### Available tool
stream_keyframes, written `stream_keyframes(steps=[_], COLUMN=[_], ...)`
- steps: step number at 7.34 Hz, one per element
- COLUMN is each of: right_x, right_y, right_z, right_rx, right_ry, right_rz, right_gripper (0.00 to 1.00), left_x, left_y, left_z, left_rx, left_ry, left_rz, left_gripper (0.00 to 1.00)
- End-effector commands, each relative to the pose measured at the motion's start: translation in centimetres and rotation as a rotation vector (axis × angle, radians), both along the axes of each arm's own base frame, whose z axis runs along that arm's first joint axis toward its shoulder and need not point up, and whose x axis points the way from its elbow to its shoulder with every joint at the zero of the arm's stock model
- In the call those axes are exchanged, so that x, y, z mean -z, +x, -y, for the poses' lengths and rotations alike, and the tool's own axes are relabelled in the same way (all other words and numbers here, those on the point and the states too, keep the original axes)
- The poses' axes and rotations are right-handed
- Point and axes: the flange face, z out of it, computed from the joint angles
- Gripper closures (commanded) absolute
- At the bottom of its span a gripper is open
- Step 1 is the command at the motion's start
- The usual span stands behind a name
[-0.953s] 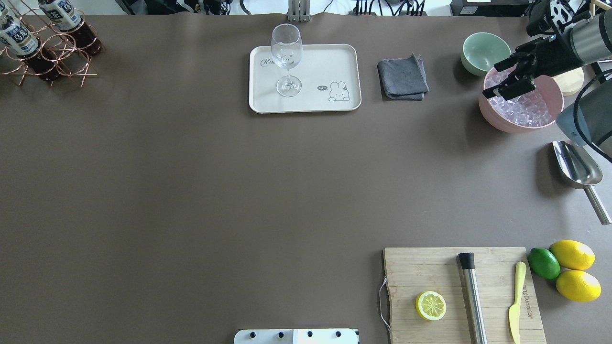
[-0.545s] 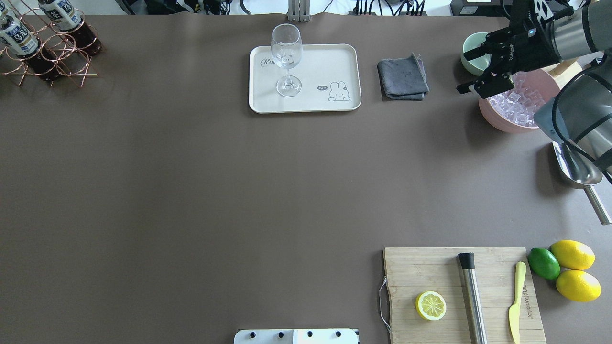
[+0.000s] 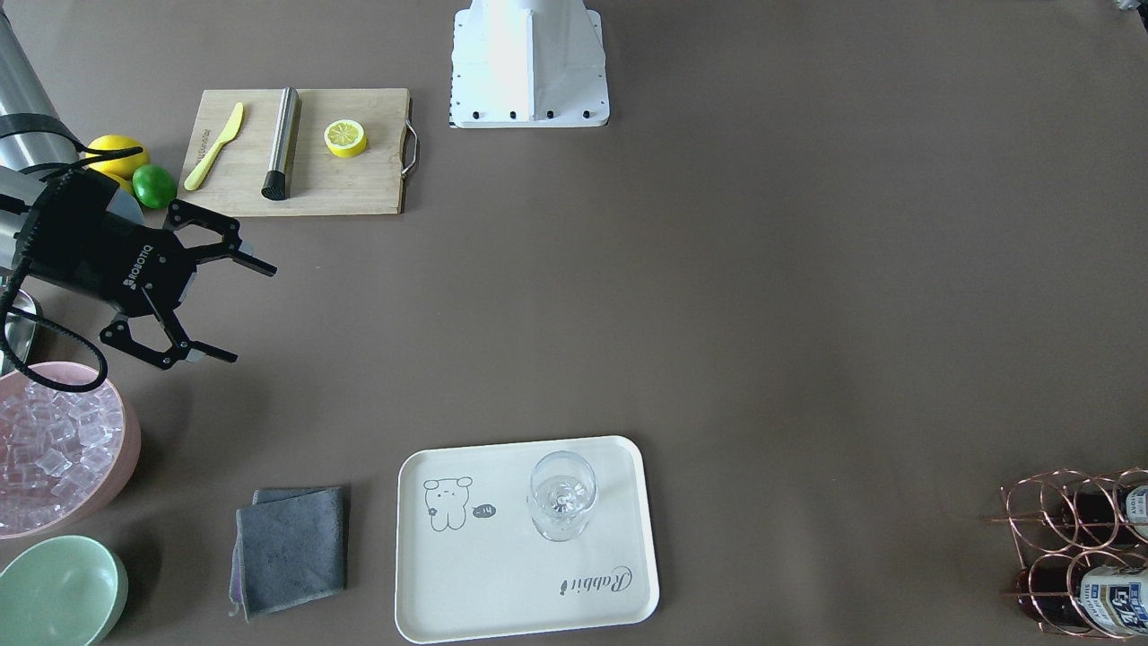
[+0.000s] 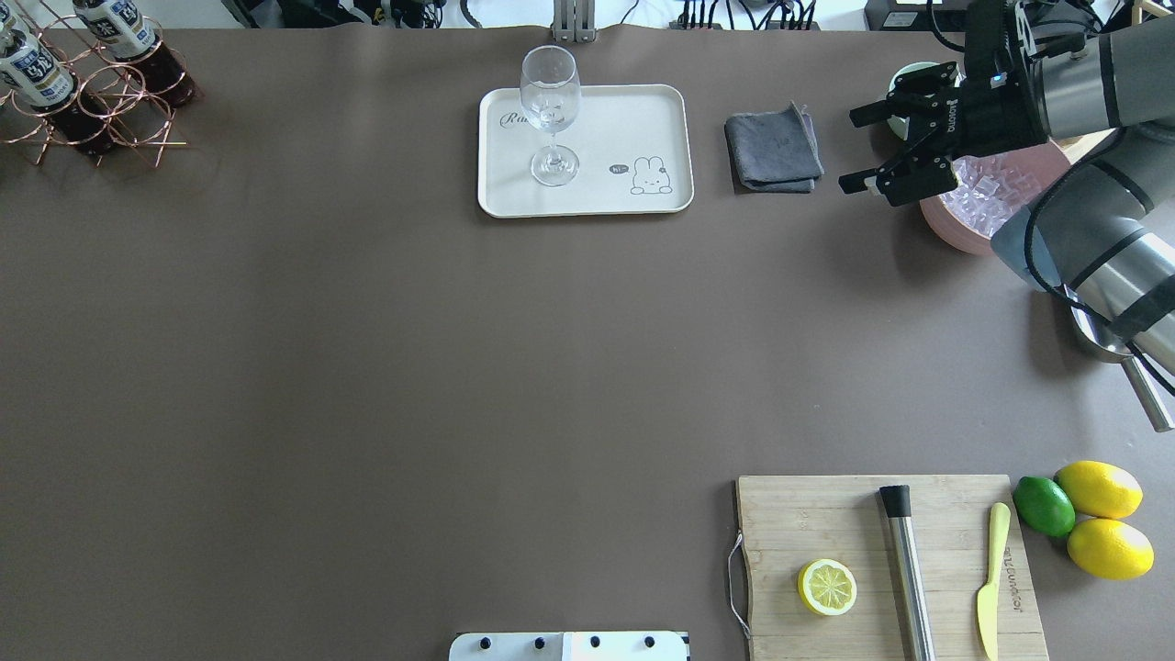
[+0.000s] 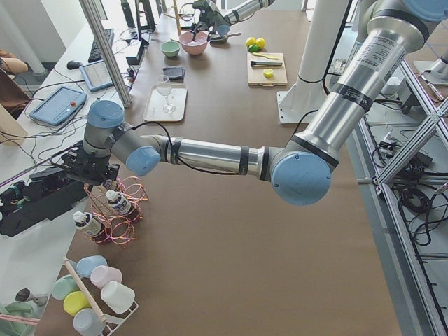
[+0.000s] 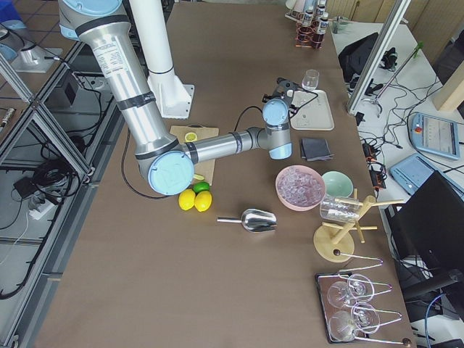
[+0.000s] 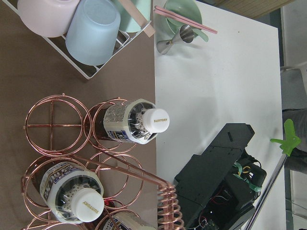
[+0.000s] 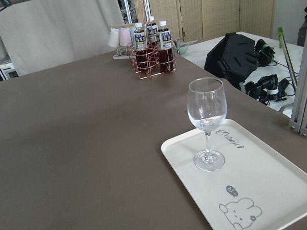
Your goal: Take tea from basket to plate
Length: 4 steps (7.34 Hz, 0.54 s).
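Note:
Three tea bottles stand in the copper wire basket (image 4: 101, 110) at the table's far left corner; two show in the overhead view (image 4: 37, 69). The left wrist view looks straight down on their white caps (image 7: 156, 120) and the basket (image 7: 53, 124). My left gripper (image 5: 87, 170) hovers just above the basket; it is open. The cream plate (image 4: 624, 119) lies at the far middle and bears a wine glass (image 4: 549, 110). My right gripper (image 4: 849, 151) is open and empty, in the air between the grey cloth and the pink ice bowl.
A grey cloth (image 4: 774, 147) lies right of the plate. A pink bowl of ice (image 4: 973, 207), a mint bowl (image 3: 58, 588) and a metal scoop (image 4: 1138, 386) are at the right. A cutting board (image 4: 826, 523) with lemon half, muddler and knife is near right. A cup rack (image 7: 91, 33) stands beside the basket.
My right gripper has swung left from above the ice bowl toward the grey cloth, staying open. The basket, bottles, plate and glass have not moved.

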Motion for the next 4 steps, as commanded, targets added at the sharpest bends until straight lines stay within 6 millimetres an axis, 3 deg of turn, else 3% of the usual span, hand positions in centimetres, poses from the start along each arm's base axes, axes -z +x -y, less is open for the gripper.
stream_keyframes(steps=[1,3,4], right_x=[1.0,1.6,1.5], right_y=[-4.5,-6.2,-6.8], right_z=[-2.4,-3.3,-3.7], right_rx=[-0.077,-0.070,-0.057], right_ry=[-0.009,-0.017,-0.018], right_rz=[0.164,0.194,0.194], right_gripper=[0.00,0.00,0.00], left_x=[-0.4,-0.7,-0.7], left_y=[0.9,1.1,1.1], left_z=[0.6,1.2,1.3], left_rx=[-0.007,-0.008,-0.007], left_ry=[0.011,0.014,0.013], left_rz=[-0.003,-0.004,-0.004], left_gripper=[0.09,0.09,0.18])
